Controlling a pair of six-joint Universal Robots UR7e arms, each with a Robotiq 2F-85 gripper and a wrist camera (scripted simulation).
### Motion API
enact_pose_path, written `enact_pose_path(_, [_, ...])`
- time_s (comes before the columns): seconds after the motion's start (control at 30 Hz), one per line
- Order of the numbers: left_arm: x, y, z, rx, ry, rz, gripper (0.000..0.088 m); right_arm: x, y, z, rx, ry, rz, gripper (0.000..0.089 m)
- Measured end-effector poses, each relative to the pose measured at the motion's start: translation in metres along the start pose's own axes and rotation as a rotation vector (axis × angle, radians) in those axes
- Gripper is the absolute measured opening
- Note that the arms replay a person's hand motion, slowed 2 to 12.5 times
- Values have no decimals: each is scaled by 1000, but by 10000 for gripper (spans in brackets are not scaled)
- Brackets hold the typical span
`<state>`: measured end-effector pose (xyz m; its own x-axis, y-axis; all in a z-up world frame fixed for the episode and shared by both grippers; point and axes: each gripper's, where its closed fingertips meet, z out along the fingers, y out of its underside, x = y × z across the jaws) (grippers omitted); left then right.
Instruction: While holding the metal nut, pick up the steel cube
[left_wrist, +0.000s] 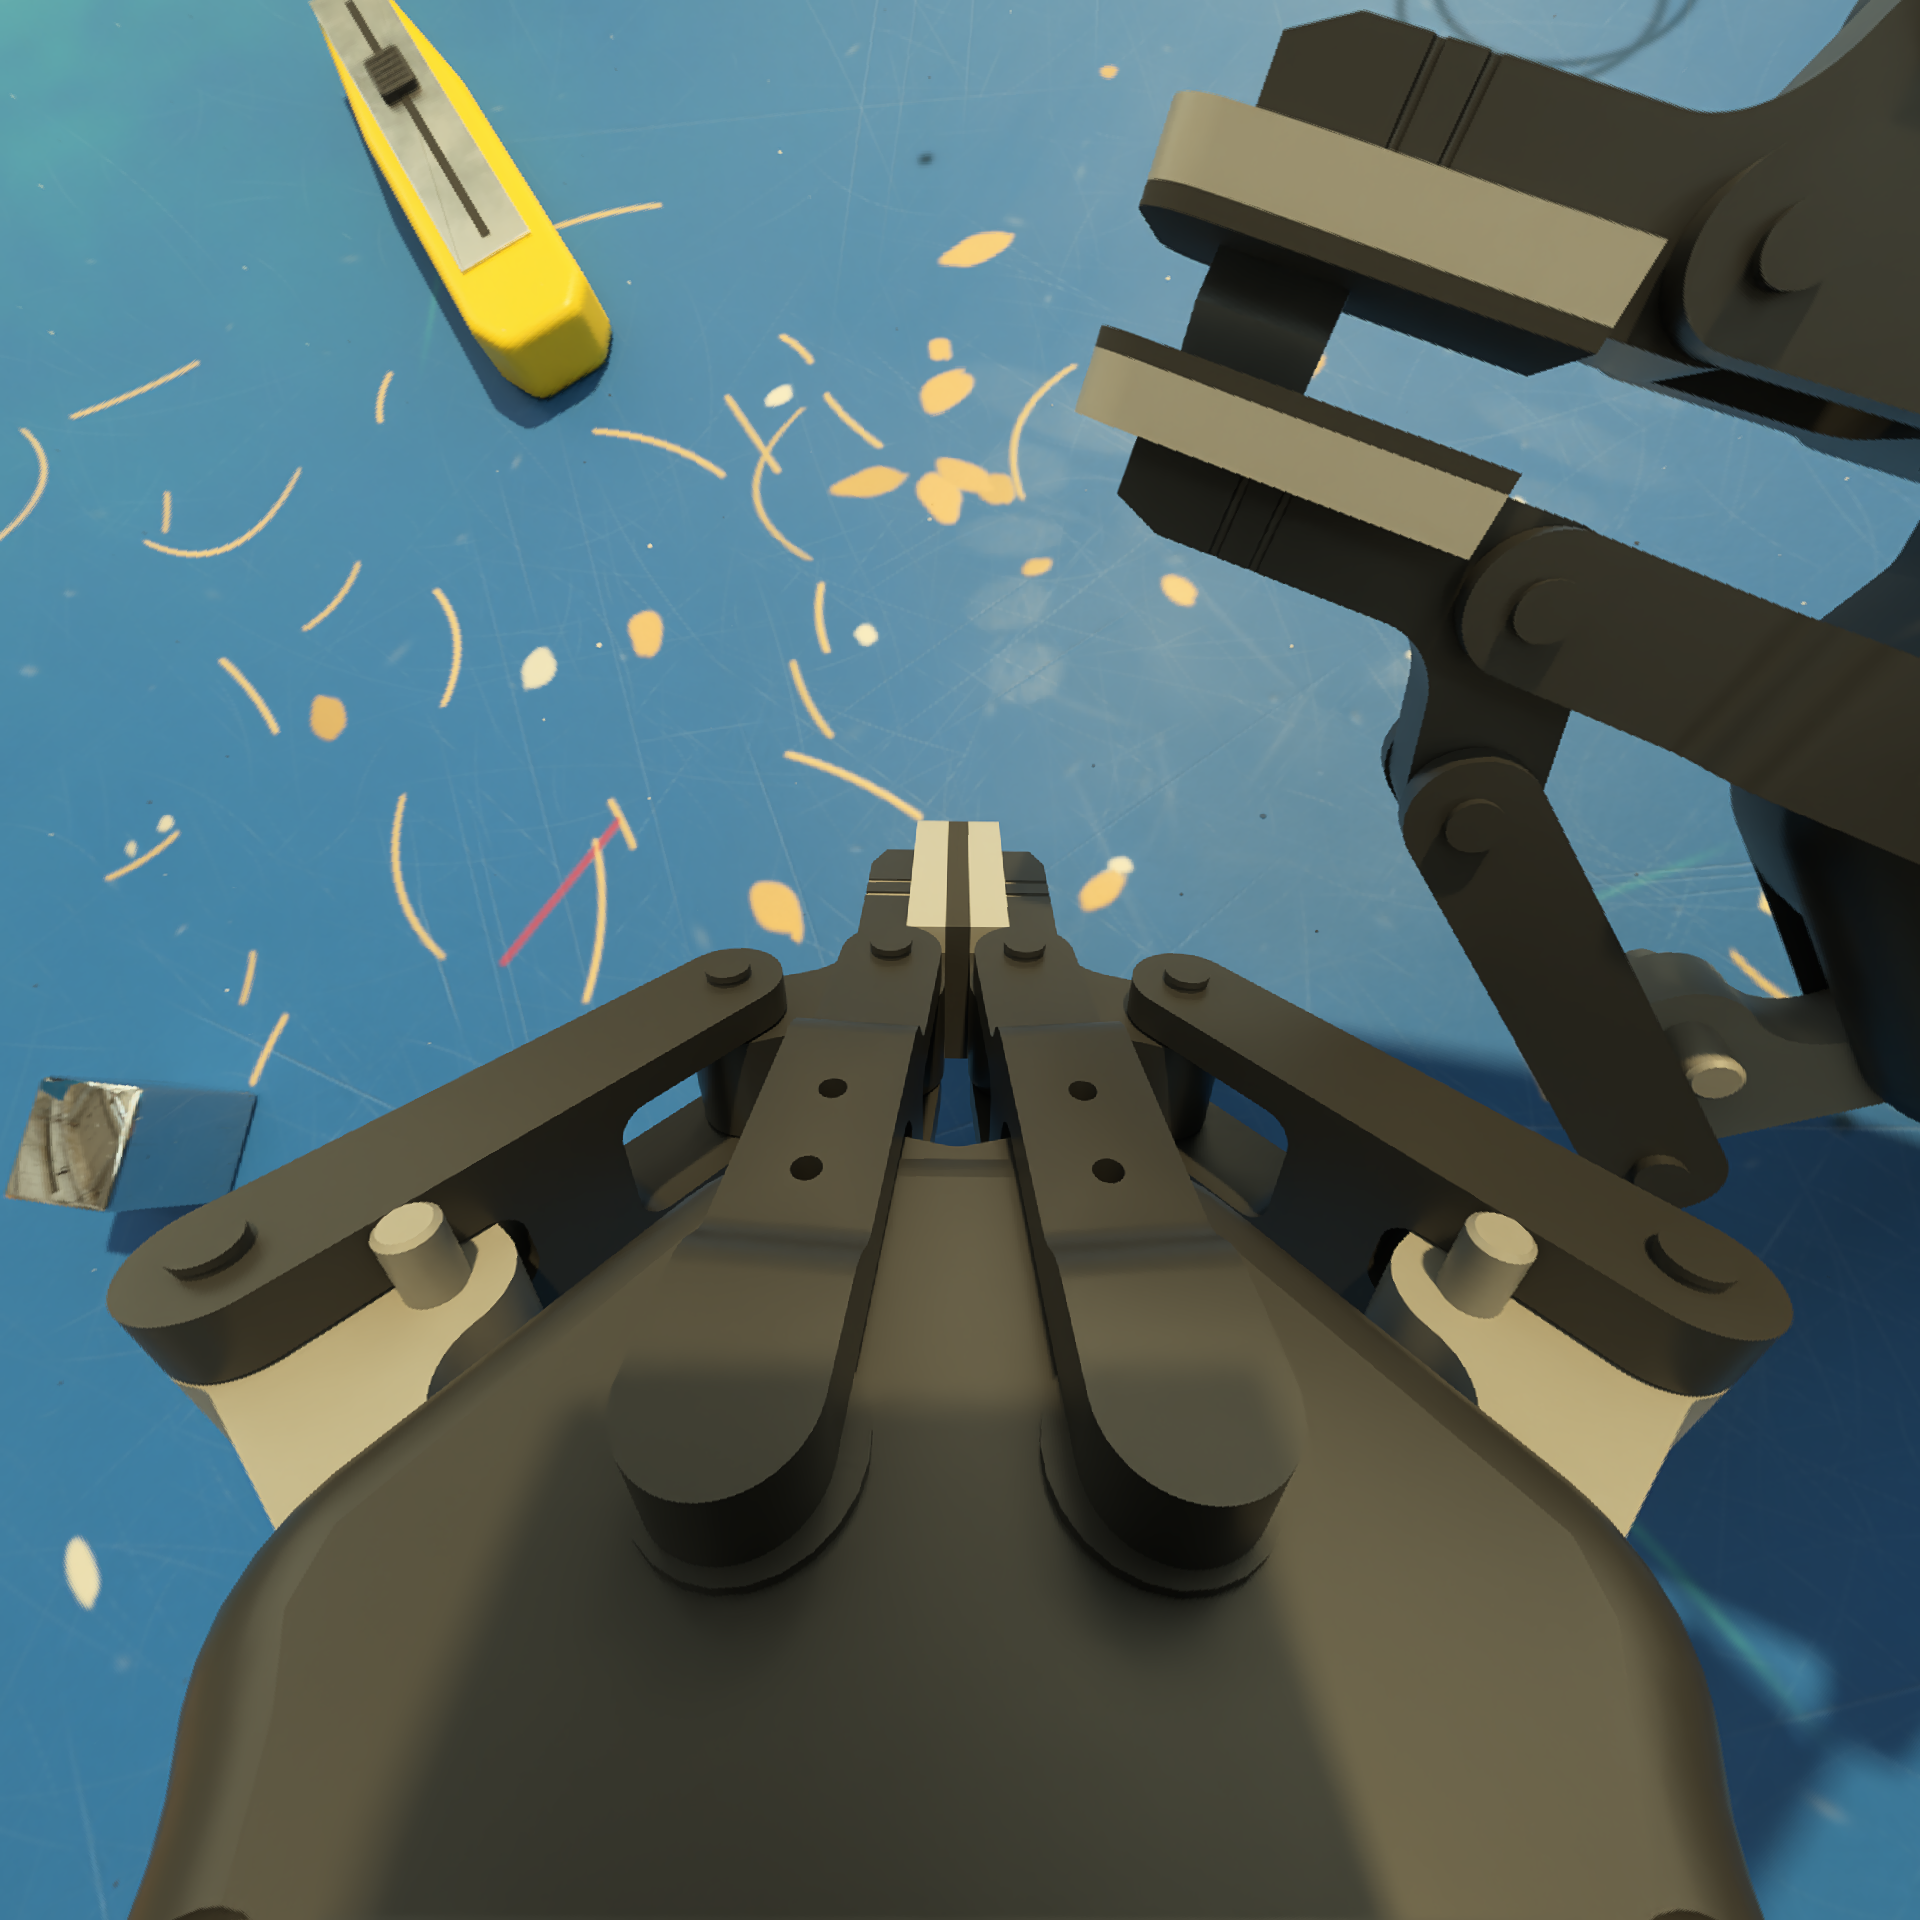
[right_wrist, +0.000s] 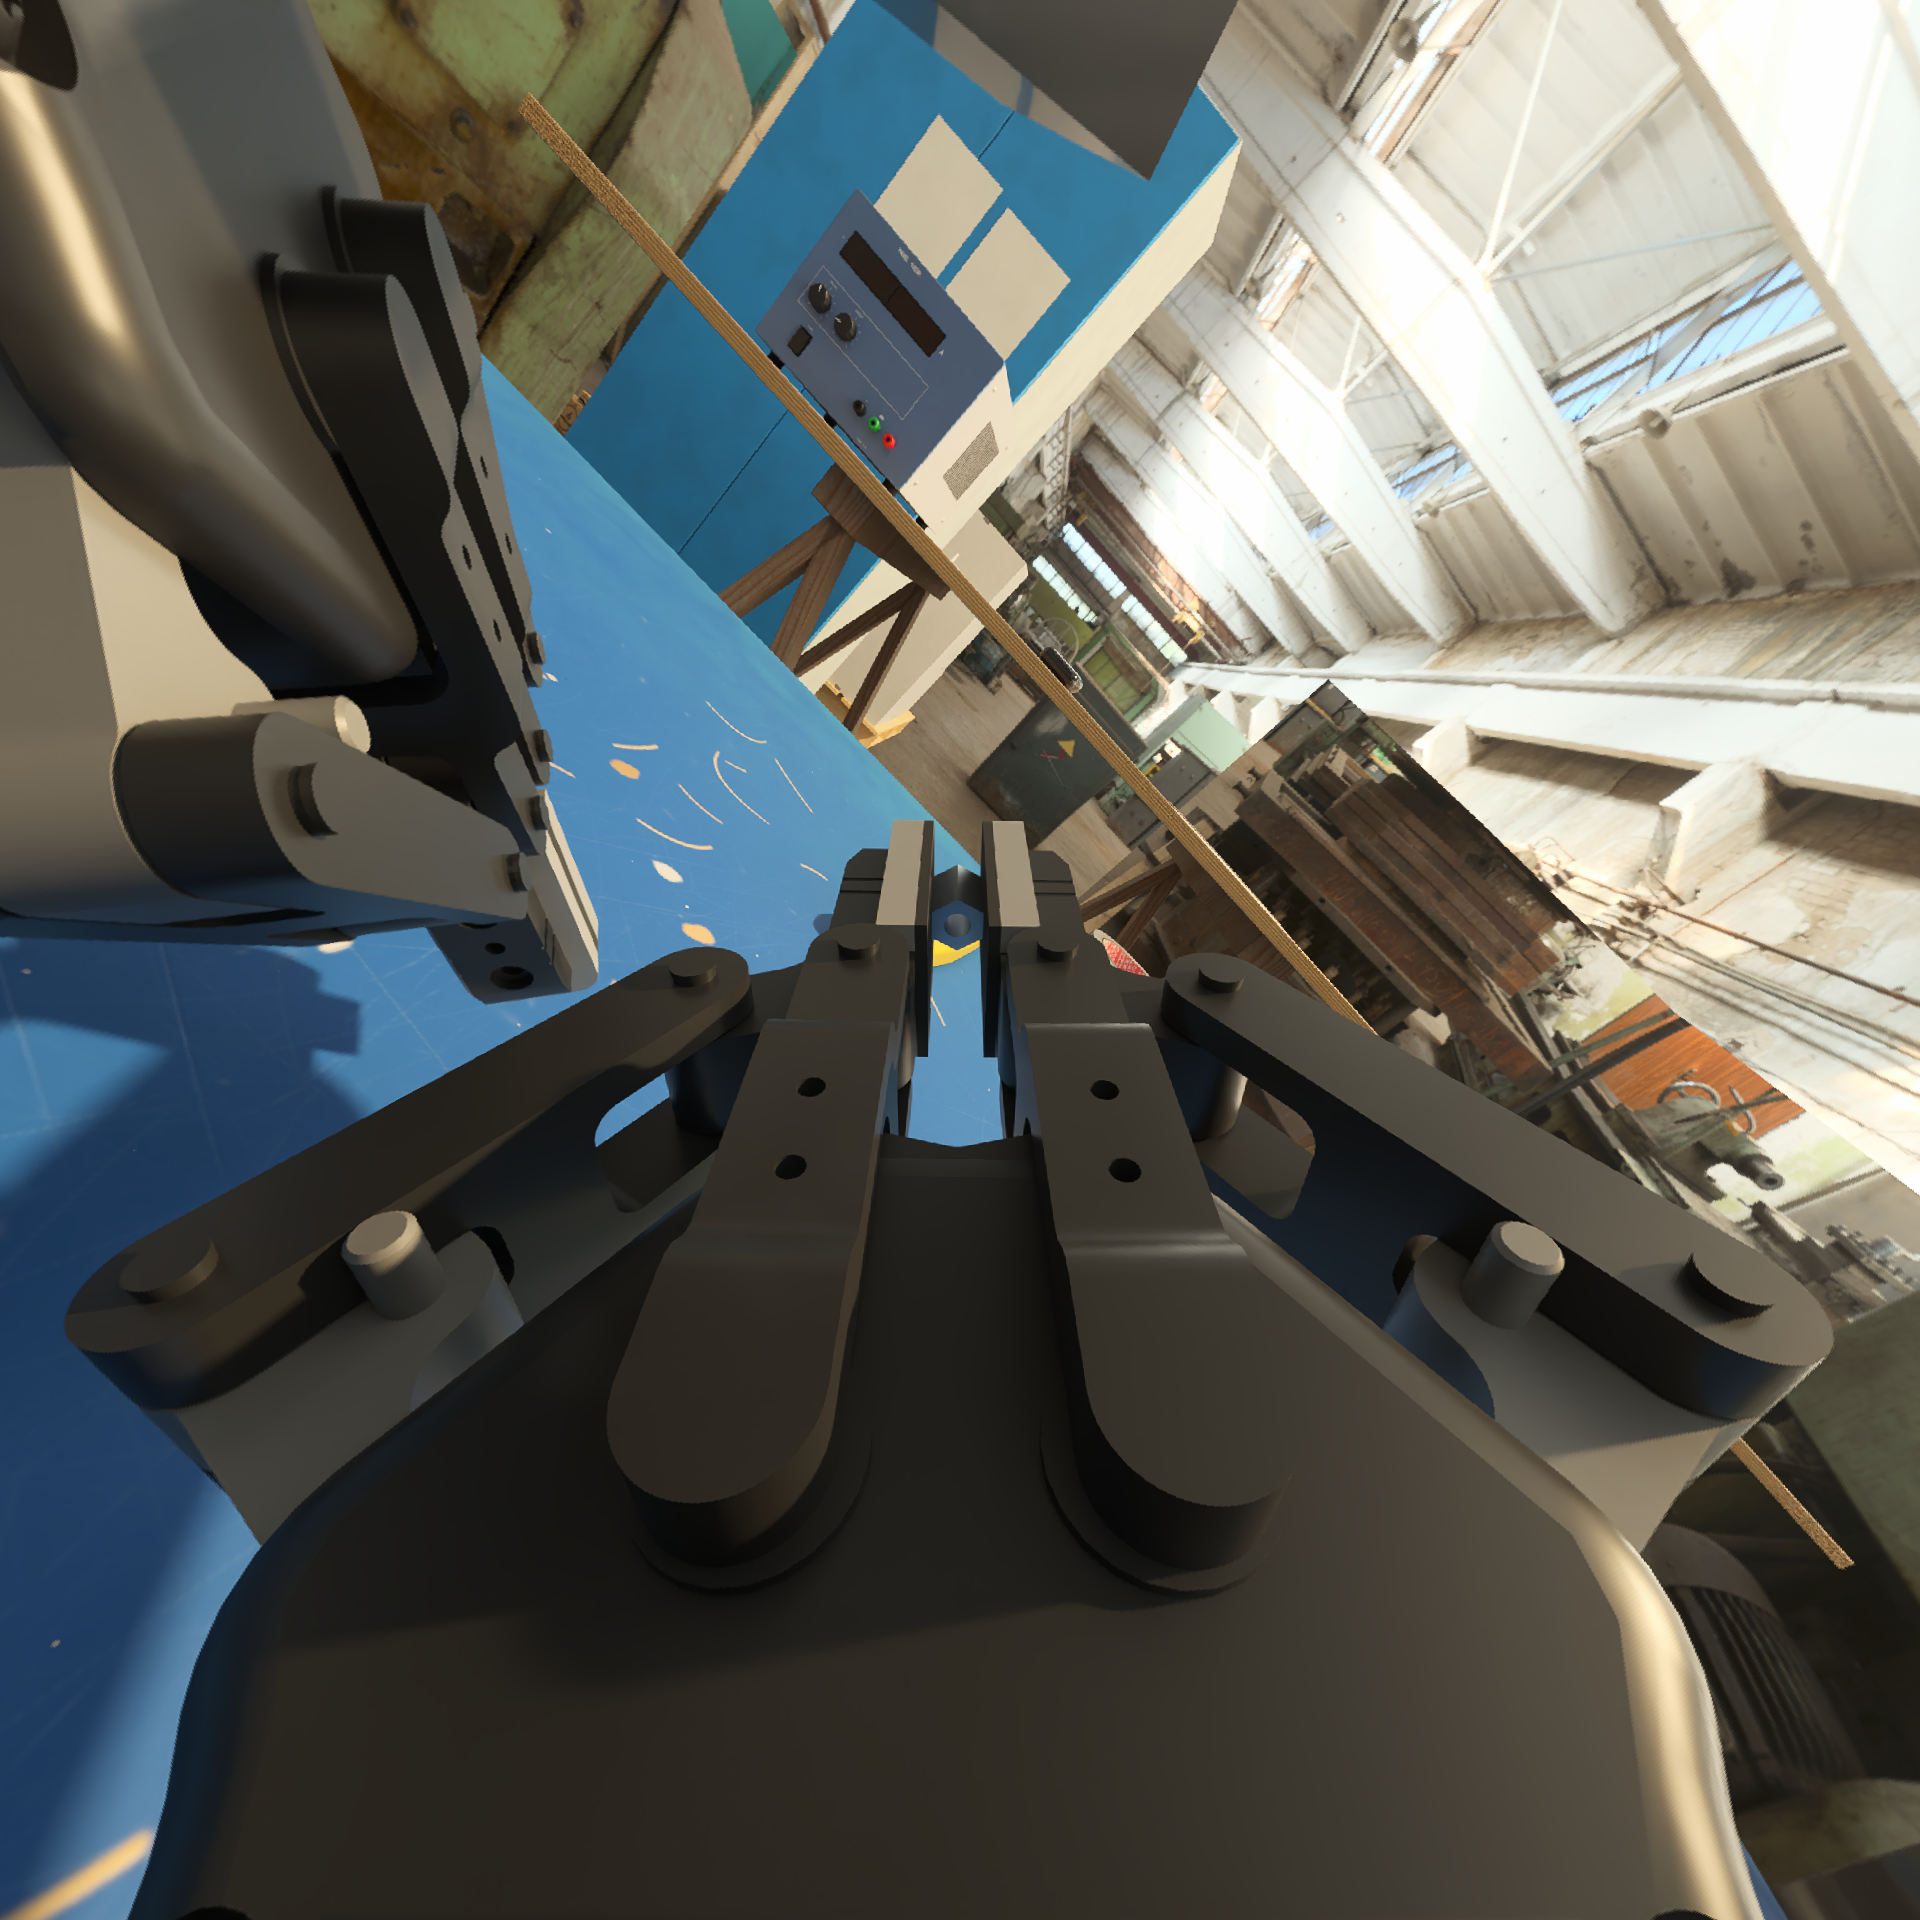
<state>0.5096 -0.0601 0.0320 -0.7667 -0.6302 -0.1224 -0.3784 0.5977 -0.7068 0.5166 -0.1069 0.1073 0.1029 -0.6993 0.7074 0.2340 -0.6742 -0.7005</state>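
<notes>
Our right claw (right_wrist: 956, 883) is clamped on the metal nut (right_wrist: 956, 920), carrying it raised off the blue worktop (left_wrist: 727, 675) so it stays out of the way. Our left claw (left_wrist: 956, 873) is clenched with nothing between its pads, hanging over the wood shavings (left_wrist: 940, 483). The steel cube (left_wrist: 78, 1143) sits on the worktop at the near left, well apart from it, with the yellow utility knife (left_wrist: 468, 208) far left. We judge the left claw must release before reaching for the cube.

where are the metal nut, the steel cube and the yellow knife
metal nut (right_wrist: 957, 921): right wrist view, its hexagonal face between the fingers.
steel cube (left_wrist: 75, 1141): left wrist view, its shiny side face.
yellow knife (left_wrist: 525, 301): left wrist view, the yellow body near its blunt end.
</notes>
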Motion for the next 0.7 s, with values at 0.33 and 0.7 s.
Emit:
enact_pose_path(0.33, [-2,5,2,-41,-28,37,0,0,0,0,-1,1,-2,80])
enact_pose_path(0.7, [5,8,12,-59,-25,81,0,0,0,0,-1,2,-4,80])
